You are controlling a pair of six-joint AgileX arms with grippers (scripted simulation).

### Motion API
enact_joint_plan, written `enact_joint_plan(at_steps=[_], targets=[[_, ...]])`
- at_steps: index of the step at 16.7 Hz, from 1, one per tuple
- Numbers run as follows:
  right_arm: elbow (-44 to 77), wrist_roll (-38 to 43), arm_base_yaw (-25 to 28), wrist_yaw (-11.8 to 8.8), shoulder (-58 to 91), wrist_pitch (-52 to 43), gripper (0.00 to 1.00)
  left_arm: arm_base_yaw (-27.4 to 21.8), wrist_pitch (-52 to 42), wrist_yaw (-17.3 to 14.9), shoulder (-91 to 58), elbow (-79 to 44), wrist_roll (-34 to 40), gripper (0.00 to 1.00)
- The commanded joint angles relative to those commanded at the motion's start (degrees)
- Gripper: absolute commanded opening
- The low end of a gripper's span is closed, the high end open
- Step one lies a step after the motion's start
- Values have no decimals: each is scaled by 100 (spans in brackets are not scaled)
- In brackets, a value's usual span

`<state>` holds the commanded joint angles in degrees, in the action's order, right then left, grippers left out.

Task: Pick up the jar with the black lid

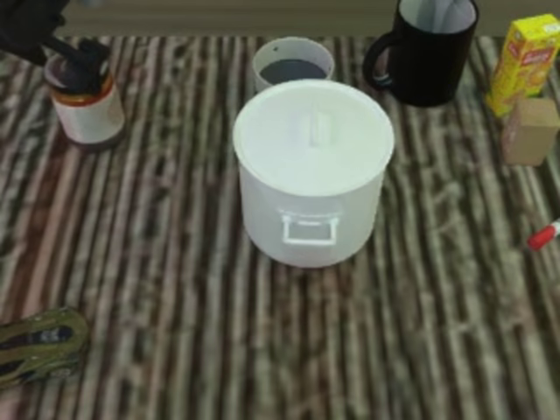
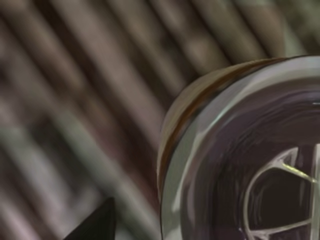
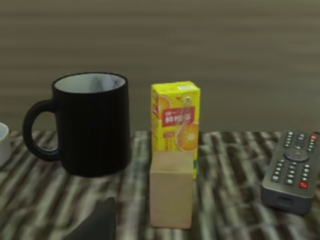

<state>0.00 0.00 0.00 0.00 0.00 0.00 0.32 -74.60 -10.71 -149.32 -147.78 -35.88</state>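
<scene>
Hovering at the far left corner of the striped surface, the left gripper of the AgileX pair sits directly over the jar with the black lid, its dark fingers covering the lid; whether its jaws are apart or clamped cannot be told. The left wrist view shows the jar's lid rim and orange band very close. A large white lidded pot stands mid-surface, a small white cup just behind it, a black mug further right. A yellow juice carton stands behind a tan block. The right arm is outside the top view.
</scene>
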Motion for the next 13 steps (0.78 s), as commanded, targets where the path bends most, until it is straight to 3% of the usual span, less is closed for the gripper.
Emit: enact_joint_plan(at_steps=[9,13], targets=[[0,0,0,0,0,0,100,-57,709,12,-165,533,59,100],[0,0,0,0,0,0,100,-57,709,12,-165,533,59,70]])
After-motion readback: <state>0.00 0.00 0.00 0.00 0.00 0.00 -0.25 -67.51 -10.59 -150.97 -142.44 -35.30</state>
